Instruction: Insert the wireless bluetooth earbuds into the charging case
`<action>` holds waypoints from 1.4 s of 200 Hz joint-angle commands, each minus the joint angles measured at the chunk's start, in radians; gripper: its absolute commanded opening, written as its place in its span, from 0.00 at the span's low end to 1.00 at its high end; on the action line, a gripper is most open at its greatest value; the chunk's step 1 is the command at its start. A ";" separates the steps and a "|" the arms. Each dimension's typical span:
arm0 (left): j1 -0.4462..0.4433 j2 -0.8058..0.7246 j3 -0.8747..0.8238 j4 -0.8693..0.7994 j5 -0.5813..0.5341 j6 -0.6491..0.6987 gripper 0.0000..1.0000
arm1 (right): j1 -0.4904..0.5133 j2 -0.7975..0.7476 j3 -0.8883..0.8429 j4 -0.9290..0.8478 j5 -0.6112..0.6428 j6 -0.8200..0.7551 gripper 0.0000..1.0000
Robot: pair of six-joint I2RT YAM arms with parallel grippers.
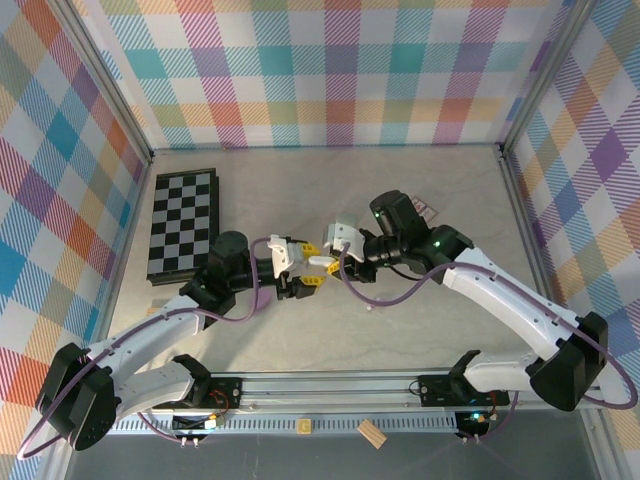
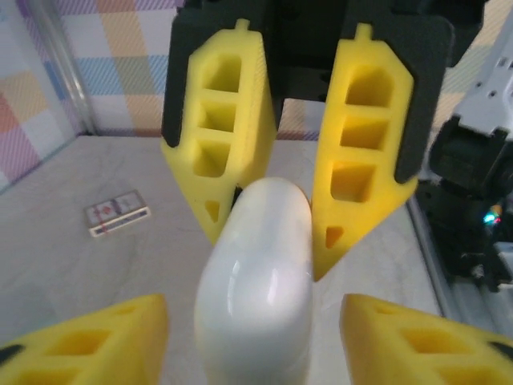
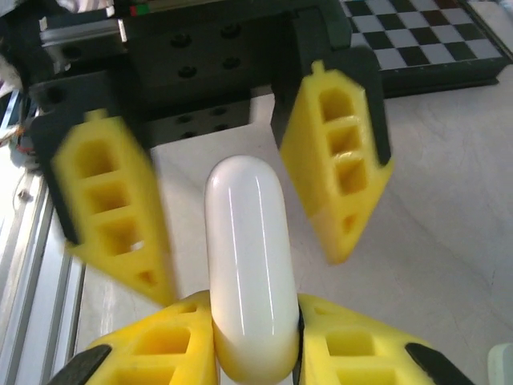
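Observation:
A white pebble-shaped charging case hangs above the table's middle, lid closed. My right gripper is shut on one end of the case. My left gripper is open around the other end of the case, with a gap on each side. In the top view the left gripper and right gripper meet tip to tip. The left gripper's fingers stand spread on either side of the case in the right wrist view, one of them blurred. The earbuds lie on the table.
A folded chessboard lies at the back left. A small patterned card lies on the table behind the right arm and shows as the card in the left wrist view. A wooden block sits on the front rail.

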 commanded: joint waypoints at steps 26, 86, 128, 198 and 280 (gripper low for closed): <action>0.002 -0.006 -0.120 0.175 -0.192 -0.038 0.91 | -0.160 0.045 -0.129 0.265 0.172 0.508 0.24; 0.002 -0.038 -0.142 0.058 -0.373 -0.062 1.00 | -0.337 0.268 -0.095 0.214 0.171 0.885 0.24; -0.013 -0.021 0.014 -0.300 -0.485 -0.159 1.00 | -0.409 0.438 -0.039 0.219 0.140 0.997 0.24; -0.073 0.110 0.318 -0.905 -0.690 -0.244 1.00 | -0.451 0.592 -0.002 0.269 0.121 1.002 0.30; -0.073 0.231 0.434 -1.298 -0.856 -0.172 1.00 | -0.478 0.412 -0.092 0.310 0.199 0.903 0.74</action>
